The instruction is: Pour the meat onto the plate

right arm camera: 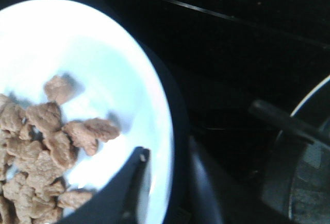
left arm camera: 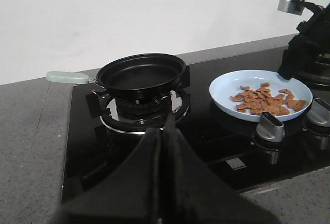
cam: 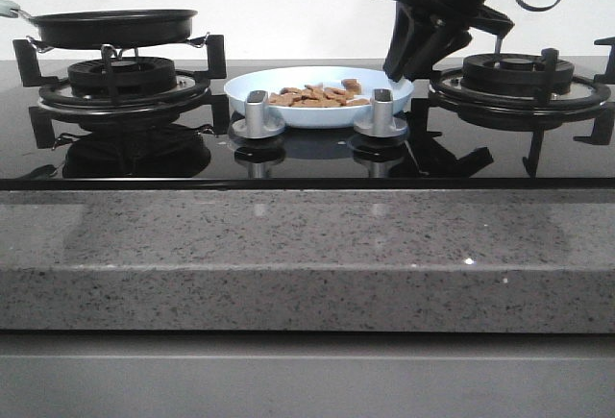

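Right claw [cam: 408, 58] straddles the rim of the plate [cam: 252, 86] at about 3 o'clock, one finger inside and one outside; whether it's pinching the rim, I cannot tell. My guess: it's steadying the dish. Meat [cam: 317, 96] lies heaped in the middle of the plate, so the pour looks done. Over at 9 o'clock the frying pan [cam: 113, 26] sits empty on its burner. Left claw [left arm camera: 164, 147] hangs back above the hob, fingers pressed together on nothing.
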